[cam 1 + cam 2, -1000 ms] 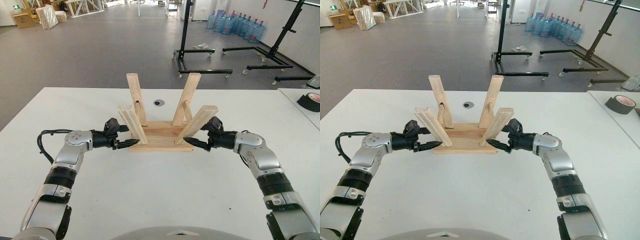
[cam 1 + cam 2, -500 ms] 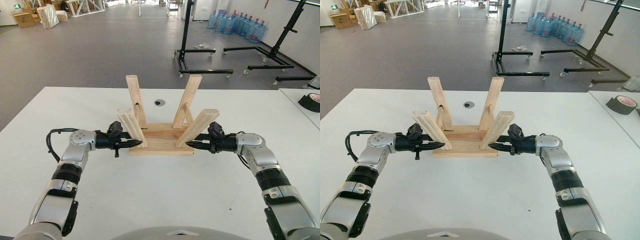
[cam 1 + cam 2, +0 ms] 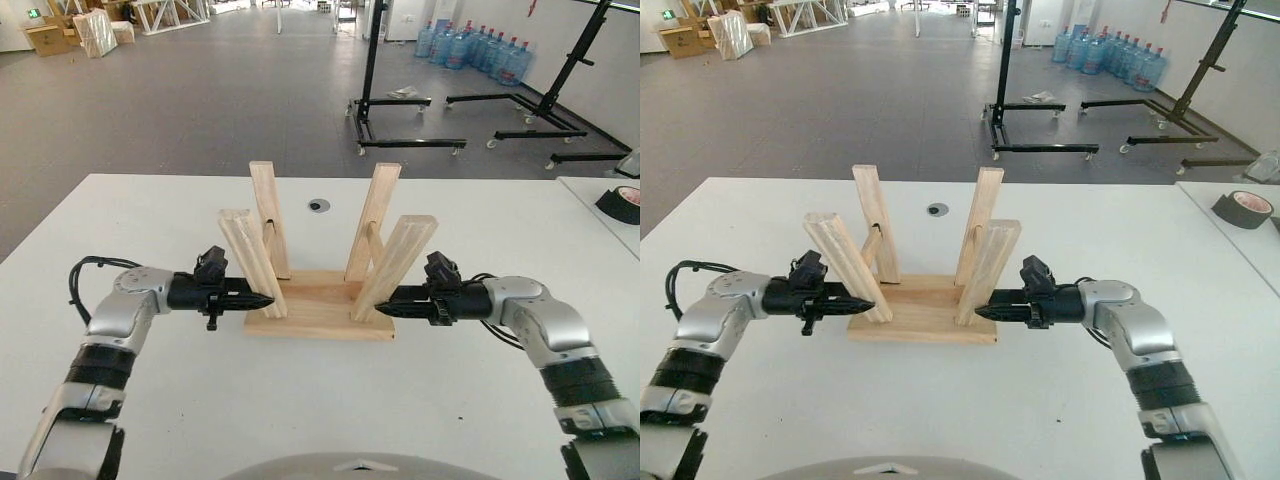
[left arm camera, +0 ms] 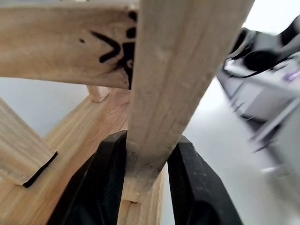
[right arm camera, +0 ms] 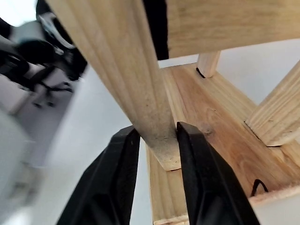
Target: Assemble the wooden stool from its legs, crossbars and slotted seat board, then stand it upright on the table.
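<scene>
Bare worktop (image 3: 320,410) in front. The left fingers (image 4: 101,183) are clamped on the near left leg (image 3: 252,262), low by its base. The right fingers (image 5: 112,178) grip the near right leg (image 3: 396,262) the same way. The stool (image 3: 923,300) is upside down, being lifted and drawn toward me, with the seat board (image 3: 315,315) flat and the legs up.

Assembly looks done; the flip is left. Next move: lift both sides level, tip it onto its side in sync, legs pointing away, and let go. An uneven pull could rack the joints.

Count: 1 seat board, 4 legs (2 near, 2 far legs (image 3: 372,215)), 2 crossbars (image 4: 61,47) visible, one per side.
</scene>
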You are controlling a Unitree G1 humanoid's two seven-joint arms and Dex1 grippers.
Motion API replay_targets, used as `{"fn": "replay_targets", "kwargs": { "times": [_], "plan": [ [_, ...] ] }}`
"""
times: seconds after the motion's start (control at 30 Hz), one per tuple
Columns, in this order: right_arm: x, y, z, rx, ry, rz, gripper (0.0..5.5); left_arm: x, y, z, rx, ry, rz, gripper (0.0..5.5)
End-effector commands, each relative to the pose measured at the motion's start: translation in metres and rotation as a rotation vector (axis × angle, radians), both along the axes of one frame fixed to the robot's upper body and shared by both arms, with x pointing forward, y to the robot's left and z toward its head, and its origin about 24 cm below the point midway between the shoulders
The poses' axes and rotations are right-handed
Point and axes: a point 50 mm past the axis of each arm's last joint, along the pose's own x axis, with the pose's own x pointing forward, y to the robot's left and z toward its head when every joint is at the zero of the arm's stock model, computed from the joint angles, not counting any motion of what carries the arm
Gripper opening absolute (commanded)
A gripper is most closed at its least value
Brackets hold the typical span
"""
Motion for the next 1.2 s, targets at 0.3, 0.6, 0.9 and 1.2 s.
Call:
{"fn": "replay_targets", "kwargs": {
  "times": [0.3,0.6,0.9,1.2],
  "plan": [
    [-0.084,-0.011,0.013,0.048,0.962,0.084,1.06,-0.093,-0.032,0.027,-0.285,0.712,-0.151,0.99],
    [-0.055,0.006,-0.004,-0.020,0.859,-0.172,1.38,-0.071,-0.019,0.007,-0.185,0.766,0.167,1.87],
    [-0.043,-0.003,0.009,0.045,0.842,-0.326,3.23,-0.043,0.006,0.028,-0.246,0.702,0.276,3.41],
    [-0.038,-0.004,0.024,0.162,0.677,-0.369,4.27,-0.048,0.029,0.030,-0.248,0.647,0.340,4.44]
  ]
}}
